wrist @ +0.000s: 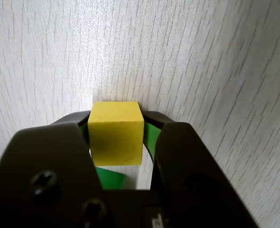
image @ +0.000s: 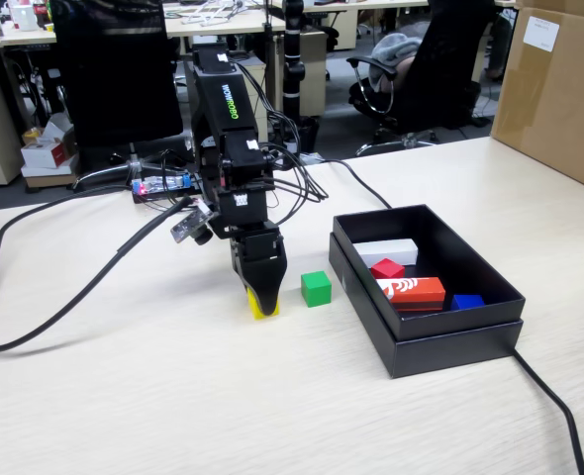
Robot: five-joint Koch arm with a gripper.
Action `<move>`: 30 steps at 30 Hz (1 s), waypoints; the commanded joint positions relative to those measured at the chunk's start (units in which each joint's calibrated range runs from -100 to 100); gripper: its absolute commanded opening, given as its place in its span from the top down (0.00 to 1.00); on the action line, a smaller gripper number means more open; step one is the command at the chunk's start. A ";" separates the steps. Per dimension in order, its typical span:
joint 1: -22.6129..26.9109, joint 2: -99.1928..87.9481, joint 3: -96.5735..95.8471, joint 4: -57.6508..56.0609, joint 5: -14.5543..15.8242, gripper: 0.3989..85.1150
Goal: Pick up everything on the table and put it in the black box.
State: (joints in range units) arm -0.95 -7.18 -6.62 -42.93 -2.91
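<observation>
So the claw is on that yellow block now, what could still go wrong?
The gripper has the yellow cube between its jaws, right at their tips, so it might slip out during a lift. The green cube sits close beside it on the table, on the way to the black box, and a low swing could knock it. The box already holds several blocks, so a dropped cube might bounce off one.

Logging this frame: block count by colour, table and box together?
Yellow cube, in the gripper: 1
Green cube, on the table: 1
Red cube, in the black box: 1
White block: 1
Orange-red block: 1
Blue block: 1
Total: 6
</observation>
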 commanded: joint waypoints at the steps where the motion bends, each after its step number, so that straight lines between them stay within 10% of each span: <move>1: 0.00 -0.22 2.90 1.25 0.44 0.86; 16: 7.91 -30.85 21.21 -22.42 4.20 0.95; 30: 18.17 -5.38 46.51 -22.42 7.77 0.95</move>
State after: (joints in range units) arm 16.78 -16.12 33.91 -65.39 4.57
